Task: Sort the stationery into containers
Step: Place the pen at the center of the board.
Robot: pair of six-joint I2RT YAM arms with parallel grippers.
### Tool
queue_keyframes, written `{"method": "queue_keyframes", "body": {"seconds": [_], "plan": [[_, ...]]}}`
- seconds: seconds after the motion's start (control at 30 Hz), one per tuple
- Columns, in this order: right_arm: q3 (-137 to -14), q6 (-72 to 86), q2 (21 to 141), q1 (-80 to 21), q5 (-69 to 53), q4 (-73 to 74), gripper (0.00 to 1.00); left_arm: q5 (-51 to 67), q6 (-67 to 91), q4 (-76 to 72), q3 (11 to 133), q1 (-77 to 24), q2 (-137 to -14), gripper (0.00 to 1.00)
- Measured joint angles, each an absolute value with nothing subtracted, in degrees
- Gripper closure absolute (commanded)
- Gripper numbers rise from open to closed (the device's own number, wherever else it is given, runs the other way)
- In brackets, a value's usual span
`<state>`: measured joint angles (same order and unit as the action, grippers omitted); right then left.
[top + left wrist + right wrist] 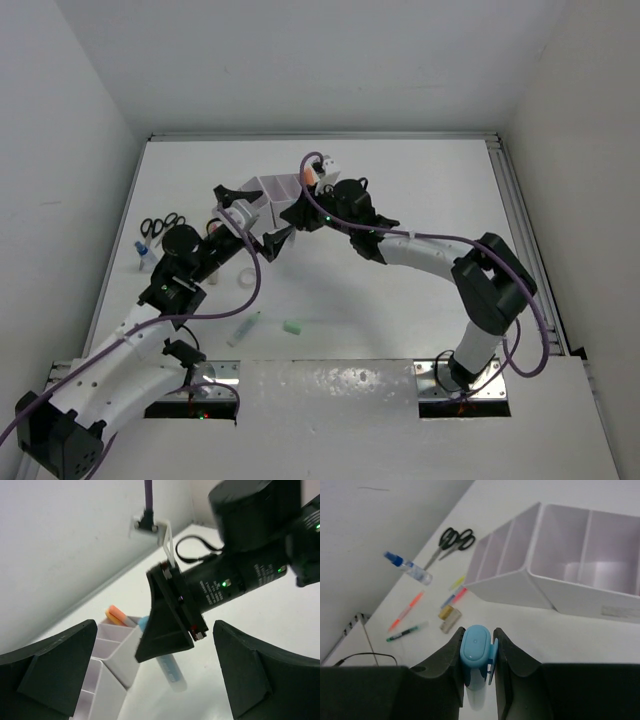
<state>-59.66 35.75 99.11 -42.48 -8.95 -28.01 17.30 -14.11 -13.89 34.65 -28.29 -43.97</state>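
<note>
My right gripper [476, 639] is shut on a pen with a light blue cap [476, 648], held point-down high above the table beside the pale lilac organiser [560, 580]. In the top view the right gripper [287, 224] hangs at the organiser's [268, 190] front edge. My left gripper [250, 217] is open and empty, its fingers [55, 665] spread either side of the right gripper [167, 630] and the held pen [171, 669]. Orange-capped pens [117, 615] stand in a far compartment of the organiser [107, 655].
Left of the organiser lie black-handled scissors [452, 539], a blue-capped bottle [410, 569], several pens [405, 611] and a gold piece [449, 616]. Nearer the arms lie a clear tape ring [245, 280], a pale green pen [243, 328] and a green piece [293, 326].
</note>
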Motion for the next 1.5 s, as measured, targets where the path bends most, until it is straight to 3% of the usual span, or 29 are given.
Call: {"method": "queue_keyframes", "body": {"seconds": [0.17,0.53,0.77,1.1,1.13,1.17,1.27,1.5], "plan": [[-62.9,35.7,101.4,-37.3,-9.0,-23.7,1.0,14.2,-15.0,-12.6,35.4,-27.6,-41.3,0.0],[-80.4,28.3,113.8,-29.9,-6.0,-24.1,1.0,-5.8,-12.6,2.0,35.5,-24.9,-42.4,0.0],[-88.1,24.1,124.0,-29.0,-7.7,-26.3,1.0,-9.4,-11.7,7.5,35.2,-23.3,-42.6,0.0],[-87.1,19.8,127.2,-28.9,-9.5,-27.3,1.0,-10.1,-11.8,8.8,34.9,-21.2,-42.3,0.0],[-86.7,19.3,127.2,-29.0,-9.5,-27.4,0.94,-10.0,-11.8,8.8,34.8,-21.1,-42.2,0.01],[-86.3,19.0,127.2,-29.0,-9.6,-27.6,0.79,-9.9,-12.0,8.9,34.8,-21.1,-42.3,0.02],[-85.3,18.9,127.2,-29.1,-9.6,-28.7,0.57,-8.6,-13.3,9.4,34.7,-21.1,-42.3,0.05],[-79.8,20.0,124.8,-29.1,-9.2,-29.9,0.42,0.1,-22.2,14.5,34.5,-21.0,-42.8,0.18]]}}
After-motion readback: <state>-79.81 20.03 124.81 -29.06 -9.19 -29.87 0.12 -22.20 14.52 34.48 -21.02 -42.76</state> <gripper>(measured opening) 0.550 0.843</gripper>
